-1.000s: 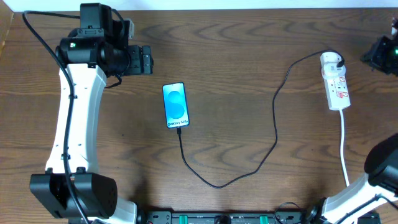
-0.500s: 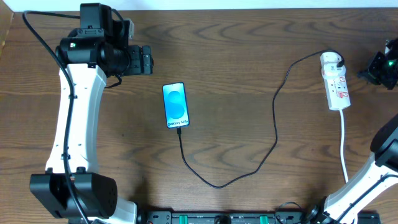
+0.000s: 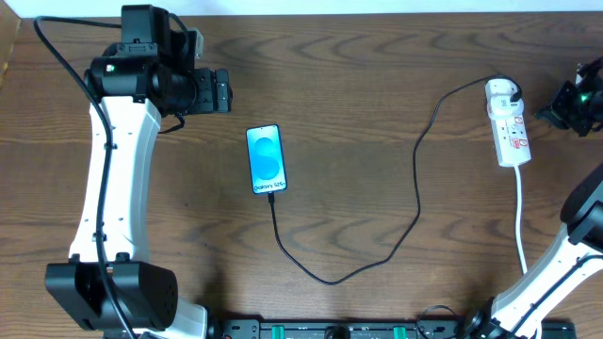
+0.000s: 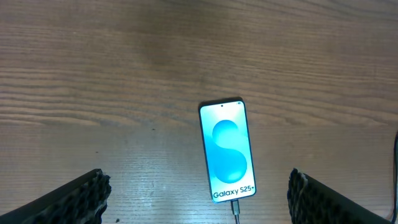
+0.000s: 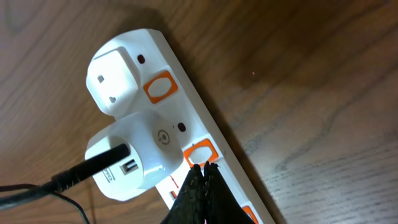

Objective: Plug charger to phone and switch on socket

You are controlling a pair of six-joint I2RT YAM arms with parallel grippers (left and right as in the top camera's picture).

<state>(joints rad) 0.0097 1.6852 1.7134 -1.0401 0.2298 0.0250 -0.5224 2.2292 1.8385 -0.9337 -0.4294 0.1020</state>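
Spanning every view, the dark wood-grain table (image 3: 358,56) carries all the rest. The left arm (image 3: 113,179) rises along the table's left side and bends toward the middle. Its left gripper (image 3: 221,91) hangs above the bare wood beyond the top end of the phone (image 3: 266,159). In the left wrist view its fingers (image 4: 74,196) stand spread wide at the two lower corners, holding nothing.

The right arm (image 3: 542,287) comes up from the lower right corner, and the right gripper (image 3: 573,104) hangs just beside the socket (image 3: 509,127). In the right wrist view its fingers (image 5: 202,186) are pressed together into one dark point. Their tips sit at the lower edge of an orange-framed switch (image 5: 199,154); whether they press on it cannot be told.

The socket lies near the table's right edge, with its white cord (image 3: 520,217) trailing toward the near edge. The charger (image 3: 418,188) leaves the white adapter (image 5: 140,158) at the socket's far end. It runs in a long loop across the table toward the near edge and climbs back to the phone.

The phone lies flat, left of the table's centre, with its blue screen lit and facing up. The charger's plug tip (image 4: 235,208) meets the middle of the phone's bottom edge.
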